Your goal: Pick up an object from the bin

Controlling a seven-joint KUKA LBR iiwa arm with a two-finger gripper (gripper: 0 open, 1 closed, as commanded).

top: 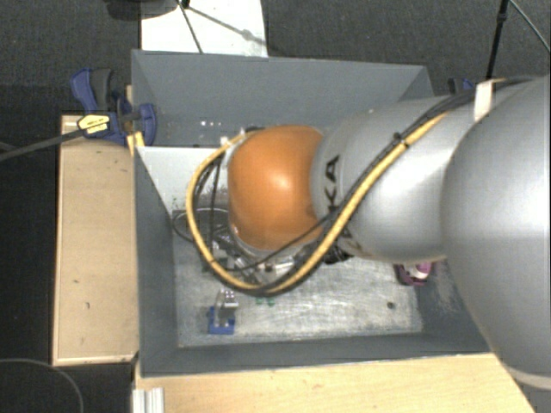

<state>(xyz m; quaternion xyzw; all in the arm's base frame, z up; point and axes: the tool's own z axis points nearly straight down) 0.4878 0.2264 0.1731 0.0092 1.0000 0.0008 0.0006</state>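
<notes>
Grey metal walls of the bin (155, 256) frame a scuffed floor. My arm (413, 188) comes in from the right of the frame, its orange wrist cover (271, 188) and looped yellow cable (207, 231) over the centre-left. What I see of the gripper (248, 263) sits tucked under that cover, so I cannot tell whether it is spread or closed. Nearest to it but apart, a small blue piece (221, 319) with a silvery top lies at the floor's lower left. A magenta thing (413, 273) peeks from under the arm at right.

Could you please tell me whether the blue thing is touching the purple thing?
Apart: the camera view shows the blue thing lower left, the purple thing far right, floor between them.
</notes>
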